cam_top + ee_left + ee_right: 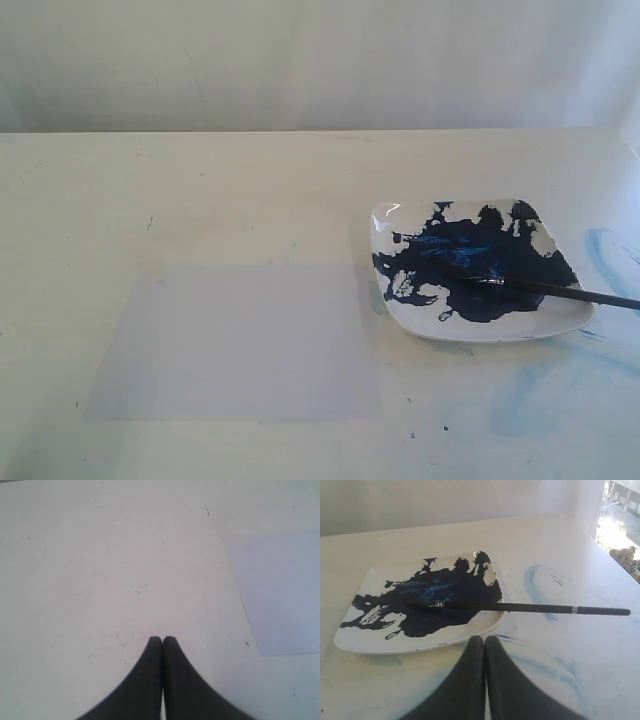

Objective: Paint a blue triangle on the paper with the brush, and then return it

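Judging by how things lie, the task has not begun. The paper lies flat on the table, to the left of the plate in the exterior view and a little apart from it. Its pale surface is blank, with no blue triangle or stroke of any kind on it. The brush rests on the plate, its bristle end sunk in the dark-blue paint blotch and its black handle crossing the plate's rim and pointing away from the paper. The right gripper hangs just off the plate's edge, close to the handle but not touching it; its jaws are pressed together and hold nothing. The left gripper hovers over bare table on the side of the paper away from the plate, its jaws likewise together and empty. Neither arm shows in the exterior view. Faint pale-blue smears mark the table beyond the plate, on the handle's side. Everything is left to do: open a gripper and take up the brush, carry it from the plate to the paper, paint the three sides, then lay the brush back on the plate.
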You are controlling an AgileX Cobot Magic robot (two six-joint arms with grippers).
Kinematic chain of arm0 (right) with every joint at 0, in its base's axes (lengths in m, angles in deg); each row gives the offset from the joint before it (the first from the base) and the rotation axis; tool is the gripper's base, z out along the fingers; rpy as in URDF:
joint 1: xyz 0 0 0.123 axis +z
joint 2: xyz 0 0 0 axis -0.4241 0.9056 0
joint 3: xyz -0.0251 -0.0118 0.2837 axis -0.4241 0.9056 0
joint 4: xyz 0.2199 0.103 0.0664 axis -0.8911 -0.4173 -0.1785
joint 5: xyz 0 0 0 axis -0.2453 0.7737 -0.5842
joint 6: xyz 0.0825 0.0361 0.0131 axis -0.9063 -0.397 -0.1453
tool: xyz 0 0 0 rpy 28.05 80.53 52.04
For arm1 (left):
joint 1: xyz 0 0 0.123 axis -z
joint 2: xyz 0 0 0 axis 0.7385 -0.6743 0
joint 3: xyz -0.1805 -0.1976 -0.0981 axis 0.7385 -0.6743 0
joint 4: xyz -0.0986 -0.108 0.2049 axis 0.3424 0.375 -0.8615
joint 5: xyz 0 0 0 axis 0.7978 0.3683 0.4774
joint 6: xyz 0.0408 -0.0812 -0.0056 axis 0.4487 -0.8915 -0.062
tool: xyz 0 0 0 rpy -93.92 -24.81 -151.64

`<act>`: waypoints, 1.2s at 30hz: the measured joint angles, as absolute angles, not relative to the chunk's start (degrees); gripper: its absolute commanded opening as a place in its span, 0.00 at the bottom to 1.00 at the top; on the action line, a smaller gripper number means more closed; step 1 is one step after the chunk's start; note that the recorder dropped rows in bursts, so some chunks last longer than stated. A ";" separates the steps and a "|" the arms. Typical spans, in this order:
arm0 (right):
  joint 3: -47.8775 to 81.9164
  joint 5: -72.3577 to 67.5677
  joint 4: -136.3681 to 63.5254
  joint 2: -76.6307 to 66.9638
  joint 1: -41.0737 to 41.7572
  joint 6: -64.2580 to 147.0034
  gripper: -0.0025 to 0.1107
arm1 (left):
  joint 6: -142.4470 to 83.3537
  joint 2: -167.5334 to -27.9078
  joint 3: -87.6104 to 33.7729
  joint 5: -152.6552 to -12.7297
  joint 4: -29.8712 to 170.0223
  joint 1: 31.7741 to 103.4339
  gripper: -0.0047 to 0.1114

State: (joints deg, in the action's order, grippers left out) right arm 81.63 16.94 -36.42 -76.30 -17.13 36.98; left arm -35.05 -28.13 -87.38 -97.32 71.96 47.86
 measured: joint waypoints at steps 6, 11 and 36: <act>81.63 16.94 -36.42 -76.30 -17.13 36.98 0.02 | -35.05 -28.13 -87.38 -97.32 71.96 47.86 0.04; 81.63 16.94 -36.42 -76.30 -17.13 36.98 0.02 | -35.05 -28.13 -87.38 -97.32 71.96 47.86 0.04; 65.35 -15.31 -68.33 -62.26 -17.13 42.69 0.02 | -35.05 -28.13 -87.38 -97.32 71.96 47.86 0.04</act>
